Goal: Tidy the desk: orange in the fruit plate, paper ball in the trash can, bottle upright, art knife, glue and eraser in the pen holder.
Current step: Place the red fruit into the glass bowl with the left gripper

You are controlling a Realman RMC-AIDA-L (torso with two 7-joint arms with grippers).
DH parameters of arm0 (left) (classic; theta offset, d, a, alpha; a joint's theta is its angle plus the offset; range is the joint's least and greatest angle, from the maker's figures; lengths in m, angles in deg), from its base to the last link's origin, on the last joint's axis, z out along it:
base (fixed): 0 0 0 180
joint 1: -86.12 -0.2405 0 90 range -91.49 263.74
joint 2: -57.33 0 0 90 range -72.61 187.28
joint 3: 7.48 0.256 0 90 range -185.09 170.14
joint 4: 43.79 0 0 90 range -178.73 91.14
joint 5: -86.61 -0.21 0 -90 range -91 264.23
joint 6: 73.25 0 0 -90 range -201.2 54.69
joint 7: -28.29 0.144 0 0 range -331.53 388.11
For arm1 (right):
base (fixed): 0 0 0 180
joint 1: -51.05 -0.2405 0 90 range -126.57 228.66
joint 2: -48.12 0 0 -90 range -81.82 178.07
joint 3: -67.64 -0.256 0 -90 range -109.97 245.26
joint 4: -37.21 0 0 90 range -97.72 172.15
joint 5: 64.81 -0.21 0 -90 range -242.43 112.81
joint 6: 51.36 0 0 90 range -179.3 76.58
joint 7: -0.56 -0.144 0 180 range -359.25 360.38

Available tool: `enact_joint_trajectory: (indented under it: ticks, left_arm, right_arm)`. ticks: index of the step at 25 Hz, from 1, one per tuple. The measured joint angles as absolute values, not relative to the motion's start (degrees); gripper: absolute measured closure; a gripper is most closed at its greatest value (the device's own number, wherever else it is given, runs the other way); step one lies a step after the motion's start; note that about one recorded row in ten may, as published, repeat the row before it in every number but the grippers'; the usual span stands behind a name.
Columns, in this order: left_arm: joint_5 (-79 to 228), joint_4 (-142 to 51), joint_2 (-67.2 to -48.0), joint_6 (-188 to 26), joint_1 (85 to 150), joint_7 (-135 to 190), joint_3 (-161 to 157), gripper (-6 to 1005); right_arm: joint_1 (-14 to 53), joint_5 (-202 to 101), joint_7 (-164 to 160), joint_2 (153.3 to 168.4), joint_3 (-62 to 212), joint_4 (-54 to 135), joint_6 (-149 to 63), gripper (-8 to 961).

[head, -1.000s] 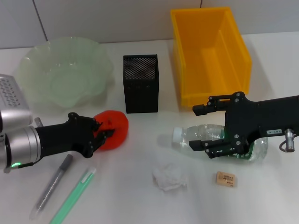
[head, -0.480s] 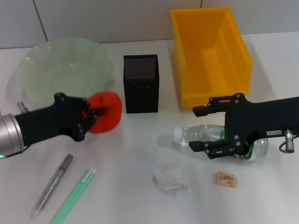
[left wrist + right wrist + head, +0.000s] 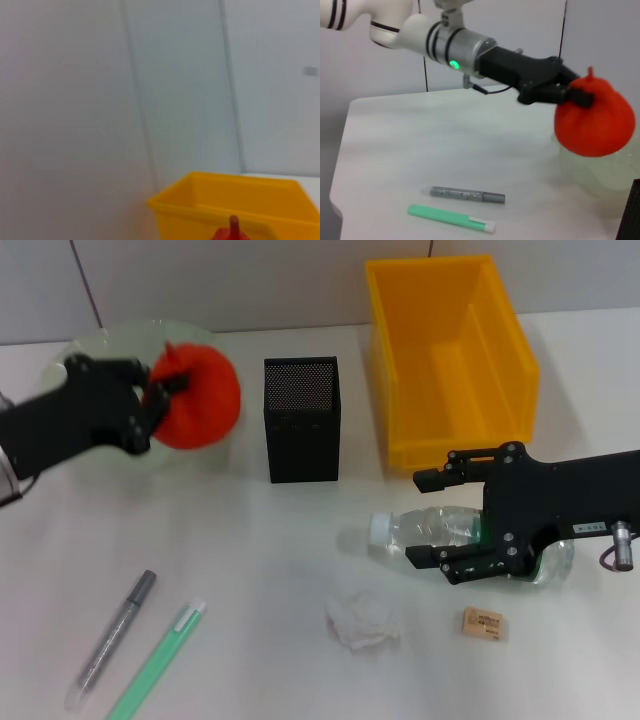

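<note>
Left gripper (image 3: 150, 400) jaws pinch orange (image 3: 197, 400) above fruit plate (image 3: 75, 358); right gripper (image 3: 455, 525) jaws spread above bottle (image 3: 420, 527).

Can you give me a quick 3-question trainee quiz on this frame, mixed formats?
1. True or false: the left gripper holds the red-orange round orange over the translucent pale-green scalloped fruit plate.
2. The right gripper is above which object? A) crumpled white paper ball B) clear plastic bottle with white cap C) small tan rectangular eraser
3. Fill in: the bright-yellow rectangular trash can stands on the robot's ____ side of the black mesh pen holder.

Key: 1 true; 2 B; 3 right.
</note>
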State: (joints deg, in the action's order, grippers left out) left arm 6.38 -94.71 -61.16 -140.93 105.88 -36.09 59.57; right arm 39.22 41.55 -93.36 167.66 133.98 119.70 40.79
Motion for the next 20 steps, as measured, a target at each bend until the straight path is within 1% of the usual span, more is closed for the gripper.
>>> enact_joint_trajectory:
  ticks: [3,5,6,10,20]
  left_arm:
    - [6.7,-92.4,-61.18,-138.9,108.0,-34.9,58.1,919]
    - [6.9,-88.6,-61.26,-136.1,110.8,-33.0,56.3,914]
    - [6.9,-88.6,-61.26,-136.1,110.8,-33.0,56.3,911]
    - [7.0,-82.7,-61.26,-130.0,115.0,-30.4,53.1,901]
    - [7.3,-78.1,-61.59,-120.8,119.0,-27.5,53.0,876]
  right_arm:
    - [39.4,41.5,-93.4,167.67,134.0,119.8,40.8,179]
    - [39.5,41.5,-93.4,167.71,134.0,119.9,40.9,179]
    - [39.5,41.5,-93.4,167.71,134.0,119.9,40.9,179]
    - [39.6,41.5,-93.4,167.74,134.2,119.9,41.0,179]
    - [39.3,41.5,-93.4,167.75,134.6,119.8,41.0,179]
